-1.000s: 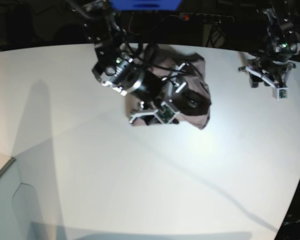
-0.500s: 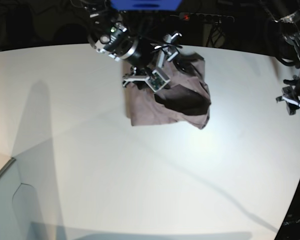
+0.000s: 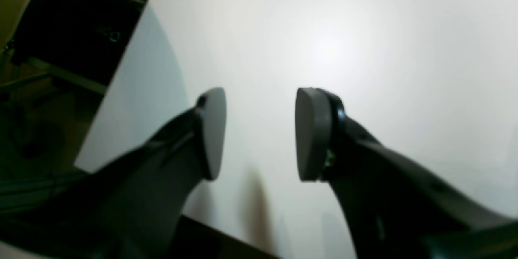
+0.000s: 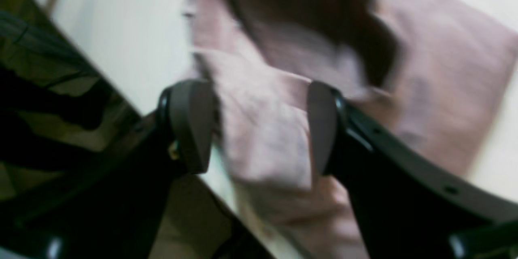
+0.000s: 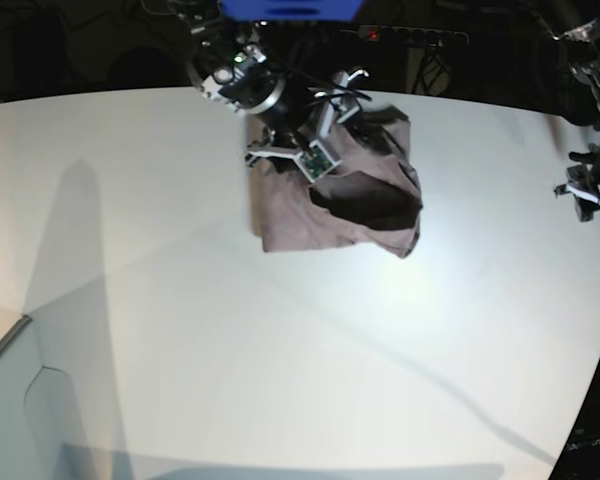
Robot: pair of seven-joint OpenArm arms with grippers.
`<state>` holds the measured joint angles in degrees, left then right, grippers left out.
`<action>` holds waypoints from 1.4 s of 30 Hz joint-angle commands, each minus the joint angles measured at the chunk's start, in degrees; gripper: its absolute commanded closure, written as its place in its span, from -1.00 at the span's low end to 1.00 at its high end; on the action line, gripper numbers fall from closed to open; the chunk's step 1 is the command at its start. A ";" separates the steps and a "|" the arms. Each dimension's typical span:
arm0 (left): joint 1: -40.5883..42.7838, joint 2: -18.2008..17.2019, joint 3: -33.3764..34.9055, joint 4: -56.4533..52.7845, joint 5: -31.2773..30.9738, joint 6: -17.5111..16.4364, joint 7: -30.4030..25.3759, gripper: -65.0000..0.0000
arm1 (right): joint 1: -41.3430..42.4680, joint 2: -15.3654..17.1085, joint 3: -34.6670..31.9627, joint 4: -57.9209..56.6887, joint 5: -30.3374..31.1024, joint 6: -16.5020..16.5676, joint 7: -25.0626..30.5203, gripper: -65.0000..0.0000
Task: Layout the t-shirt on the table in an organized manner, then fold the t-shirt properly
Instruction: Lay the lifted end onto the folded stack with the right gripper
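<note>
T-shirt (image 5: pixel 345 200) released: right gripper (image 4: pixel 259 125) now lowered, spread wide, empty above far hem. Left gripper (image 3: pixel 259 133) withdrawn to desk (image 5: pixel 280 350) edge, half apart, empty. Lies bunched at far middle; spreading needed.

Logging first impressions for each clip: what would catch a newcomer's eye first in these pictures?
The crumpled mauve-brown t-shirt stands out, bunched in a heap with a dark fold, near the far edge of the white table. The right gripper hangs over the shirt's far edge, its jaws open with no cloth pinched between them. The left gripper is off by the table's side edge, open over bare tabletop.
</note>
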<state>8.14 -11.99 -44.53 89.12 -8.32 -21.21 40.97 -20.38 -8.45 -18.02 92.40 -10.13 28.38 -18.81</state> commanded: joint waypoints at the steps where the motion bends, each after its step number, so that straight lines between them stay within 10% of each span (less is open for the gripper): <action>1: -0.27 -0.89 -0.61 0.86 -0.25 -0.02 -1.19 0.16 | -0.32 -0.39 -1.36 0.92 0.94 -0.29 1.45 0.01; 9: -0.27 -0.80 -2.63 0.86 -0.25 -0.02 -1.10 0.16 | -0.32 0.67 -5.32 0.83 0.94 -0.29 1.36 0.28; 33: -0.27 -0.80 -2.63 0.86 -0.25 -0.02 -1.10 0.16 | 1.52 0.76 -3.83 -4.00 0.94 -0.47 1.45 0.05; 42: -0.27 -0.80 -2.63 0.86 -0.25 -0.02 -1.10 0.16 | 2.40 0.49 -3.83 -4.27 0.94 -0.47 1.36 0.90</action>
<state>8.25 -11.73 -46.89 89.12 -8.14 -21.21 40.97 -18.59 -7.31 -21.69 87.35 -10.11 28.21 -18.90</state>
